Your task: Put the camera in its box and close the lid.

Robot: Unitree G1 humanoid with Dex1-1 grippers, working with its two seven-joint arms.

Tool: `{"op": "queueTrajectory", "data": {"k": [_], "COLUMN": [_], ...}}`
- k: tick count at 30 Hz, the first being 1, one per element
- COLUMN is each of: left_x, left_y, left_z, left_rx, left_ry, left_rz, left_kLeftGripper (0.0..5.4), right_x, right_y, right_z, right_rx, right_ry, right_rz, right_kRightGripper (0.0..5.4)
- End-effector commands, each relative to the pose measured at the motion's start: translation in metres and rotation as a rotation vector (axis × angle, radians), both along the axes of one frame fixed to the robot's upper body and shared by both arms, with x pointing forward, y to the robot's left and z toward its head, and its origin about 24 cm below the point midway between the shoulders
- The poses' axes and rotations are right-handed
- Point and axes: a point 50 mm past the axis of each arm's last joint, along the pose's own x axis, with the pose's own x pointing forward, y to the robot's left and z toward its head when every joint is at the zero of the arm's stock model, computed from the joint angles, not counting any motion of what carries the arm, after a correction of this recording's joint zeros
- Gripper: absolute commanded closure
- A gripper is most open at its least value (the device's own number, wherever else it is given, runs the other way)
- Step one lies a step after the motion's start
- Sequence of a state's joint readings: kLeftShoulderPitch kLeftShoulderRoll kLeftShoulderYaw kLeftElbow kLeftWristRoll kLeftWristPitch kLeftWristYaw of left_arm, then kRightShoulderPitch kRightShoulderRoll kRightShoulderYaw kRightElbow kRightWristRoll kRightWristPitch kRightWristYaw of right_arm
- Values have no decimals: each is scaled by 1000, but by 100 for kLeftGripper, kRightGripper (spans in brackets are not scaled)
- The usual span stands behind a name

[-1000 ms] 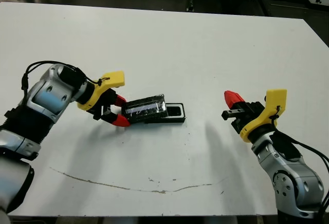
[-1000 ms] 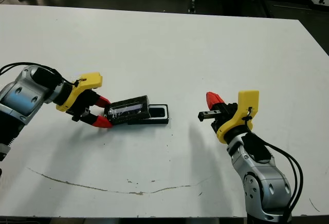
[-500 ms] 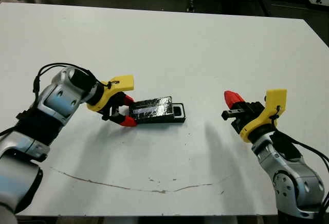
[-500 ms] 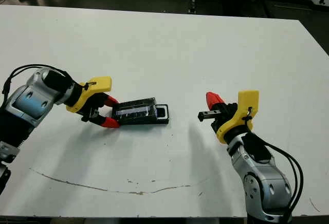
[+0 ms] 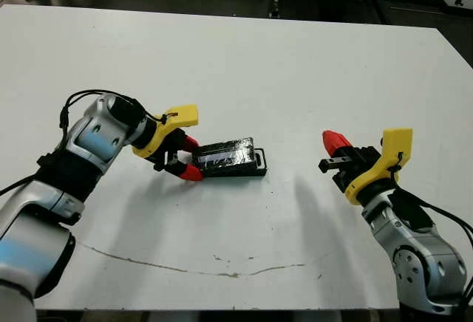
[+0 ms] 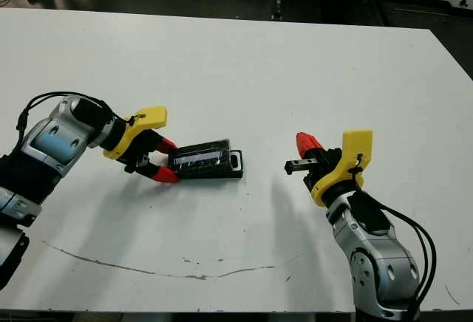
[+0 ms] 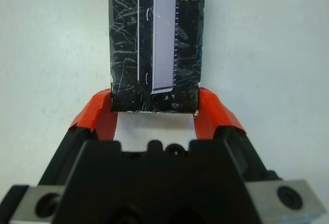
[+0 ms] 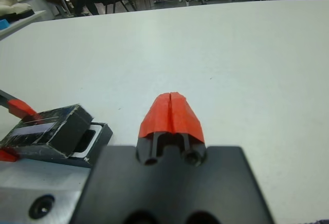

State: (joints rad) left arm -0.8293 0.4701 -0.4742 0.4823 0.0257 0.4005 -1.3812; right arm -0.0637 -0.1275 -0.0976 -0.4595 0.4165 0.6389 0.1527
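Clamped on the near end of the lid [image 7: 154, 44], the left gripper [image 5: 184, 159] has a red fingertip pressed to each long edge. That glossy black lid lies over most of the box [image 5: 256, 164], tilted a little, leaving only the box's right end with its white interior peeking out. I can't see the camera from here. Over to the right, well apart from the box, the right gripper [image 8: 171, 113] hovers above the white table [image 5: 295, 63] with its two red tips pressed together, holding nothing.
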Motion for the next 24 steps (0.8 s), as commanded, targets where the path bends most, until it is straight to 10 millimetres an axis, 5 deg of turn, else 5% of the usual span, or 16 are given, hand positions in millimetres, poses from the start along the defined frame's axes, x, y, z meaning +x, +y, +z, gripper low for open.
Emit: {"op": "queueTrajectory", "data": {"k": [1,24], "left_x": [-8,-8], "left_y": [-12,-30], "left_z": [-18,-24], "left_rx": [11,9], "left_ry": [97,107], "left_rz": [-39,-95], "left_kLeftGripper": [224,224], "right_x": [-3,-5], "right_y": [-4,-5], "right_z": [-3,-6], "right_rx": [-13,-2], "right_ry": [27,33], "right_rz": [-16,-17], "right_kRightGripper": [540,540]}}
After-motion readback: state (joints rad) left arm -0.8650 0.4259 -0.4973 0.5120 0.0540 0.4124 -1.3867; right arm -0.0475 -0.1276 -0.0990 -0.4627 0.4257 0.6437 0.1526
